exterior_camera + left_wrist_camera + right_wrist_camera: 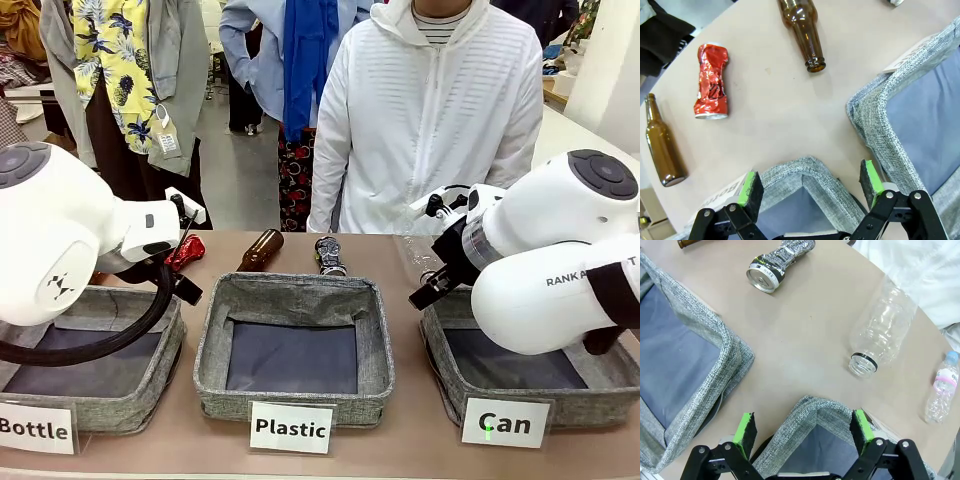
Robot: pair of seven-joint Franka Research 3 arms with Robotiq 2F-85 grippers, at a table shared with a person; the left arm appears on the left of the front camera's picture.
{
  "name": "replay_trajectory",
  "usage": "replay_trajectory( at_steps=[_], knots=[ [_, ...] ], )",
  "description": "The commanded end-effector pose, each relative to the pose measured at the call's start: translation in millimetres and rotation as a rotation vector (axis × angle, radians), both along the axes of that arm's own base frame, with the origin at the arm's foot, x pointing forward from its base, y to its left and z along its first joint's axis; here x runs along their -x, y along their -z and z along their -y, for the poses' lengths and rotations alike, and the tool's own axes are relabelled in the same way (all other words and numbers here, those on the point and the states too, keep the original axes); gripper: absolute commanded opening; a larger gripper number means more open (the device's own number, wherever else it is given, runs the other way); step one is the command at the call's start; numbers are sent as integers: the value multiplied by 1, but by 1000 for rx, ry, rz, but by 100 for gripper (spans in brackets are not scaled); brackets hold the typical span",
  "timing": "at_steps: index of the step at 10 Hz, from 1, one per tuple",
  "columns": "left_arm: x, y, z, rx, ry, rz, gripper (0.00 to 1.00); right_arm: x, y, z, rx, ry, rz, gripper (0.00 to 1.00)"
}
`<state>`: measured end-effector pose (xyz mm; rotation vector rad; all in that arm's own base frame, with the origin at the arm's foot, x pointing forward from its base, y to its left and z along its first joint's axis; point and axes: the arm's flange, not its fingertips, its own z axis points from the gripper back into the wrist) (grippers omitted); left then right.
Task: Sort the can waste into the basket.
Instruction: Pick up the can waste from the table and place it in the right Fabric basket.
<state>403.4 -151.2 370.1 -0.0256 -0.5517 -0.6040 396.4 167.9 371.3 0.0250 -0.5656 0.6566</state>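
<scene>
While people stand behind our beige table [400,255], left gripper [810,172] and right gripper [802,415] have fingers apart; left wrist view shows the red can [711,81], right one the black can [777,264].

Front view level across table [420,440] toward person [430,120], wrist views close, downward, both catching middle basket [300,292]

The tan table [420,440] carries three grey fabric baskets in a row along its near side: the Bottle basket [175,345] at the left, the Plastic basket [290,290] in the middle and the Can basket [437,350] at the right. Behind them, all on their sides and apart from one another, lie a brown bottle [660,145], a crushed red can [711,82], a second brown bottle [802,30], a crushed black can [777,265], an uncapped clear plastic bottle [882,325] and a small blue-capped plastic bottle [940,387].
</scene>
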Motion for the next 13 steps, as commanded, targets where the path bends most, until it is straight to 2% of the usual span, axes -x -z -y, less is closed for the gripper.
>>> replay_trajectory(
  at_steps=[1,5,6,7,8,9,10,11,12,13],
  knots=[
    [0,0,0,0,1,0,100,0,0,0,0,0,0,100],
    [0,0,0,0,1,0,100,0,0,0,0,0,0,100],
    [0,0,0,0,0,0,100,1,-14,0,1,-12,-4,100],
    [8,-19,-3,43,11,-8,100,3,-33,0,-25,9,-12,100],
    [21,-50,8,95,-42,-48,100,7,-57,-1,-103,54,-13,100],
    [34,-76,9,164,-96,-105,100,10,-81,-2,-168,162,-79,100],
    [50,-106,8,251,-120,-150,100,17,-107,4,-280,182,-174,100],
    [67,-125,-4,320,-94,-194,100,26,-127,16,-372,182,-288,100],
    [82,-143,-25,447,40,-271,100,35,-148,37,-497,132,-384,100],
    [92,-155,-54,567,122,-309,100,43,-166,69,-656,79,-441,100]
  ],
)
